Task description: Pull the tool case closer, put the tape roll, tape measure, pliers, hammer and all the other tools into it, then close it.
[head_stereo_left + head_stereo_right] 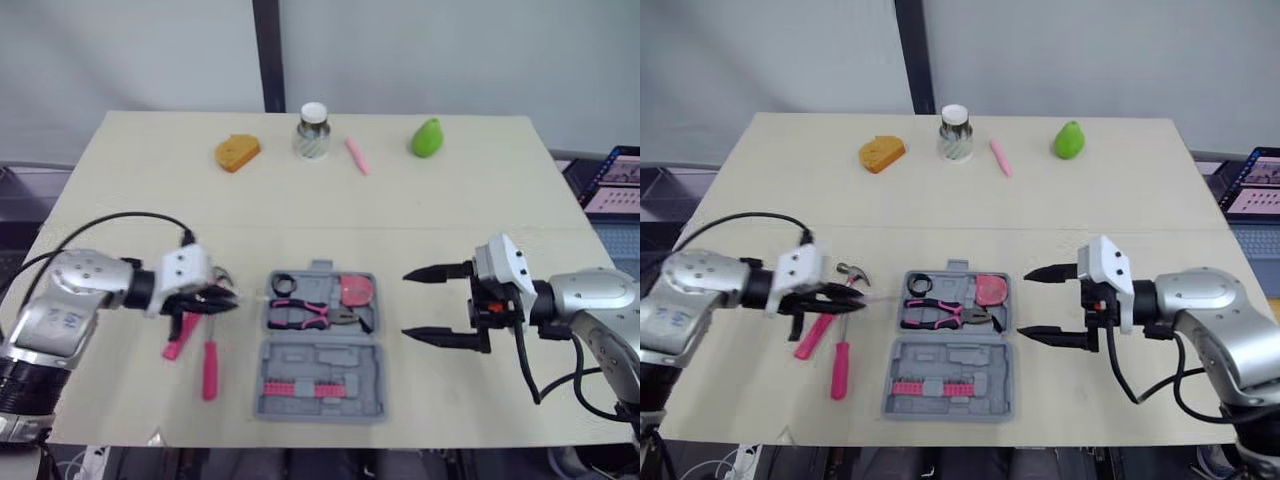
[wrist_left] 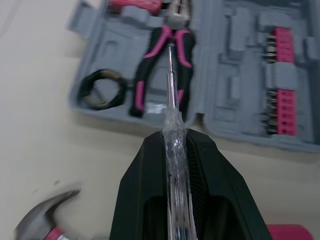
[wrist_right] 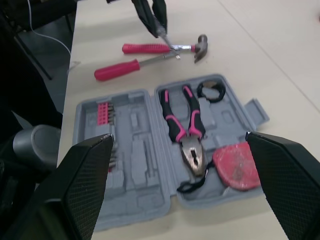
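- 2 halves of the grey tool case (image 1: 322,362) lie open and flat on the bench (image 1: 150,200), near its front edge, between the 2 arms.
- Far half of the case: black tape roll (image 1: 282,284) in the left corner, pliers (image 1: 300,314) with pink-and-black handles across the middle, red tape measure (image 1: 355,290) at the right.
- Near half: a row of pink bits (image 1: 300,388) along the front; the other moulded slots are bare.
- Left gripper (image 1: 222,298) sits just left of the case, its fingers clenched on a clear-handled screwdriver (image 2: 172,135). The thin metal tip sticks out past the fingers and points toward the case; in the left wrist view it lines up over the pliers.
- Hammer (image 1: 820,328) with a pink handle lies on the bench under the left gripper, metal head toward the case. The gripper does not touch it.
- Pink-handled screwdriver (image 1: 209,370) lies on the bench beside the hammer, left of the case and apart from it.
- Right gripper (image 1: 408,303) hangs just right of the case, its 2 fingers spread wide and grasping nothing, tips pointing at the case's right edge.
- Back of the bench, well apart from the tools: orange lump (image 1: 237,152), jar (image 1: 313,131) with a white lid, pink stick (image 1: 357,155), green pear-shaped thing (image 1: 427,137).
- Laptop (image 1: 612,180) off the bench's right side.
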Robot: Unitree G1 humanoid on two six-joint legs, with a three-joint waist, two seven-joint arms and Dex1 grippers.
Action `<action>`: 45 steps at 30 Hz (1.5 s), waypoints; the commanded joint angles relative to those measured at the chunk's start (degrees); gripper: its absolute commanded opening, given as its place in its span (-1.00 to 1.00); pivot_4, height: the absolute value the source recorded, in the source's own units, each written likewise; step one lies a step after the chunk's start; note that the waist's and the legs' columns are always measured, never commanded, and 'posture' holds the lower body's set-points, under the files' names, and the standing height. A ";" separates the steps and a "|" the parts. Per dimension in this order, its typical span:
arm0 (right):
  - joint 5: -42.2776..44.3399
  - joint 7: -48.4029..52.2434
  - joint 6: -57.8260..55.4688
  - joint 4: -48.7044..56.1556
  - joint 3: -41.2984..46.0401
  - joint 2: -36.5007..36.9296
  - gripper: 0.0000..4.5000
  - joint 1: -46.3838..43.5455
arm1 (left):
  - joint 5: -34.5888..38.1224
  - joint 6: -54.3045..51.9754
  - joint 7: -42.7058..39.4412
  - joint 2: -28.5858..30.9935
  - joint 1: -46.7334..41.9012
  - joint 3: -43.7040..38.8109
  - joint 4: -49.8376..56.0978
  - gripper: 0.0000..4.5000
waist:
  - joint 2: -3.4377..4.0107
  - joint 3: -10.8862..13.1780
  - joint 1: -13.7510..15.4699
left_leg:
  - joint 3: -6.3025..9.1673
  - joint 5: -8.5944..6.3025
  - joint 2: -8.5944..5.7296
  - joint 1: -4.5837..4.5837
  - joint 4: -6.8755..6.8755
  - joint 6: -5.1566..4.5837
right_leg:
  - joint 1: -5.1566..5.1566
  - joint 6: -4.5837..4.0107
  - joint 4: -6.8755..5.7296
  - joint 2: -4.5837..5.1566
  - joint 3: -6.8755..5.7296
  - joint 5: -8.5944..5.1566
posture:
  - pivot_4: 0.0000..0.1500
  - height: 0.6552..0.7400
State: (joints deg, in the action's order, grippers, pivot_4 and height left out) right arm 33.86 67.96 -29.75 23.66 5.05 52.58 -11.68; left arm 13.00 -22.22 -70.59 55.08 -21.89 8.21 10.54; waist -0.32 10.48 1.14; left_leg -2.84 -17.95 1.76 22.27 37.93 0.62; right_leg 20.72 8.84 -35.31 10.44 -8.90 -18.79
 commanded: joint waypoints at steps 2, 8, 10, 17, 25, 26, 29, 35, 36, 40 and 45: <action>-0.34 0.87 1.33 2.80 3.01 2.69 1.00 3.86 | -0.86 -6.64 -0.04 -0.46 -2.71 4.96 9.75 -0.98 | -0.02 0.01 0.31 | 0.00 0.00 0.00 0.02 0.02 0.00 | -0.03 0.00 0.07 0.00 0.00 0.00 | 1.00 1.00; 0.42 0.45 0.94 5.57 4.44 4.33 1.00 8.34 | -3.62 -14.51 2.34 -1.74 -7.04 10.70 15.28 -0.98 | -0.07 0.04 0.53 | 0.01 0.00 -0.01 0.04 0.12 -0.01 | -0.15 0.00 0.23 0.00 0.00 0.00 | 1.00 1.00; 0.95 0.25 0.55 6.21 5.04 4.38 1.00 9.25 | -4.67 -17.81 3.64 -3.24 -9.32 12.80 15.59 -0.98 | -0.10 0.06 0.68 | 0.03 0.00 -0.01 0.03 0.12 -0.01 | -0.15 0.00 0.22 -0.01 0.00 0.00 | 1.00 1.00; 2.46 0.39 -0.14 6.55 6.28 4.58 1.00 9.74 | -5.76 -26.44 5.90 -8.26 -14.01 19.57 17.30 -0.98 | -0.14 0.08 0.78 | 0.04 -0.01 -0.02 0.06 0.16 -0.04 | -0.16 0.00 0.24 -0.01 0.00 0.00 | 1.00 1.00; 3.83 -0.08 -1.63 7.06 7.89 5.57 1.00 8.50 | -7.83 -31.27 8.81 -10.50 -14.16 26.01 17.49 -0.98 | -0.15 0.09 0.79 | 0.05 -0.01 -0.02 0.06 0.17 -0.04 | -0.17 0.00 0.25 -0.01 0.00 0.00 | 1.00 1.00; 4.10 -0.20 -1.91 7.27 8.11 5.63 1.00 8.40 | -7.95 -31.81 9.30 -10.95 -14.30 26.57 17.54 -0.98 | -0.15 0.09 0.83 | 0.06 -0.01 -0.02 0.06 0.18 -0.04 | -0.17 0.00 0.24 -0.01 0.00 0.00 | 1.00 1.00; 4.78 -0.40 -2.56 7.82 8.70 5.71 1.00 8.25 | -7.99 -35.21 11.77 -13.44 -14.98 27.50 17.33 -0.98 | -0.17 0.10 1.40 | 0.06 -0.01 -0.02 0.07 0.23 -0.04 | -0.20 0.00 0.25 -0.01 0.00 0.00 | 1.00 1.00; 5.10 -0.74 -3.25 8.30 8.67 5.80 1.00 8.08 | -8.67 -36.77 14.67 -15.62 -16.25 28.95 15.55 -0.98 | -0.17 0.10 1.94 | 0.08 -0.01 -0.02 0.08 0.31 -0.05 | -0.21 -0.01 0.22 -0.01 0.01 0.00 | 1.00 1.00; 5.09 -0.83 -3.30 8.27 8.59 5.79 1.00 7.99 | -8.64 -36.65 14.82 -15.75 -16.46 29.08 15.25 -0.98 | -0.17 0.10 1.93 | 0.08 -0.01 -0.02 0.08 0.31 -0.05 | -0.21 -0.01 0.22 -0.01 0.01 0.00 | 1.00 1.00; 5.03 -1.17 -3.53 8.40 8.35 5.73 1.00 7.83 | -9.19 -35.72 15.61 -16.42 -17.02 29.76 13.75 -0.98 | -0.17 0.10 1.91 | 0.07 -0.01 -0.02 0.07 0.31 -0.05 | -0.21 -0.01 0.21 -0.01 0.01 0.00 | 1.00 1.00; 4.89 -1.35 -3.78 8.34 8.34 5.76 1.00 7.61 | -9.18 -35.03 15.78 -17.01 -16.85 30.32 12.66 -0.98 | -0.17 0.10 1.95 | 0.08 -0.01 -0.03 0.08 0.32 -0.05 | -0.21 -0.01 0.21 -0.01 0.01 0.00 | 1.00 1.00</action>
State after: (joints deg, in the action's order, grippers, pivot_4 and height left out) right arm 37.77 66.76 -33.74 30.22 11.76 57.54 -3.64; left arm 4.18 -58.04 -54.90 38.29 -37.98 38.50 22.31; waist -0.49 10.58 3.08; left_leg -2.76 -17.96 1.73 22.35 38.25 0.56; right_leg 20.51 8.83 -35.10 10.43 -8.89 -18.78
